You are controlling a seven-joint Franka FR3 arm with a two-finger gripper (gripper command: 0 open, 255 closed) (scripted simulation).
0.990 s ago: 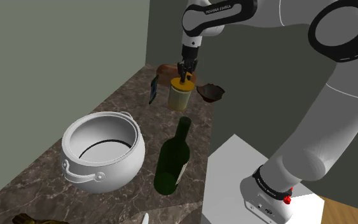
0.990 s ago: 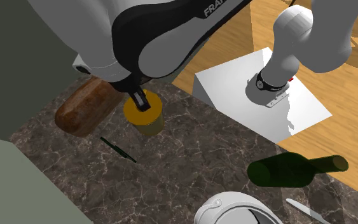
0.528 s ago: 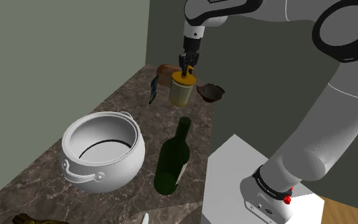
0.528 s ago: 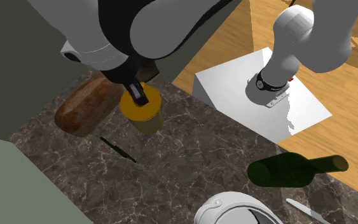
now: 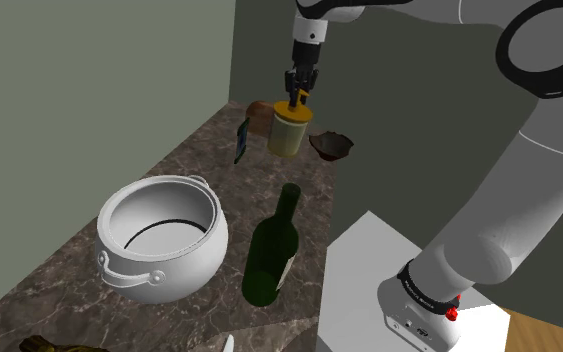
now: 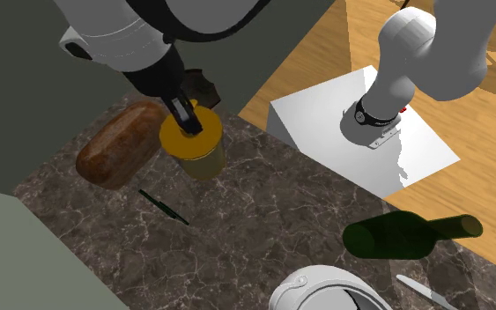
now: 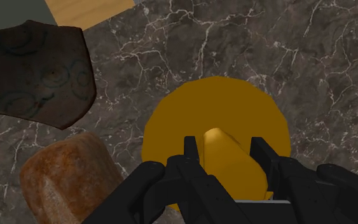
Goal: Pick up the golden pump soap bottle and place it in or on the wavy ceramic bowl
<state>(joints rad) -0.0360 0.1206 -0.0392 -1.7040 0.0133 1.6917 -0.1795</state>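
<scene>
- The golden pump soap bottle (image 5: 289, 131) is seen hanging from the black gripper (image 5: 297, 97), apparently clear of the dark marble countertop (image 5: 184, 165), at its far end.
- In the wrist view, the jaws are clamped on the bottle's pump head, with the bottle's broad amber shoulder spread beneath the fingers (image 7: 193, 153).
- The dark wavy bowl (image 5: 331, 146) is set near the bottle, towards the shoulder view's right, close to the countertop's edge; a brown bread loaf (image 5: 259, 110) lies just beside the bottle on the other side.
- The carry to the bowl is judged to be under way, with the placing not yet done.
- A slip or swing is considered possible, since only the narrow pump head is gripped and the heavy body hangs below it.
- The bowl looks small and shallow for the bottle: a release made off-centre could see the bottle toppled over the wavy rim, or the bowl pushed off the edge.
</scene>
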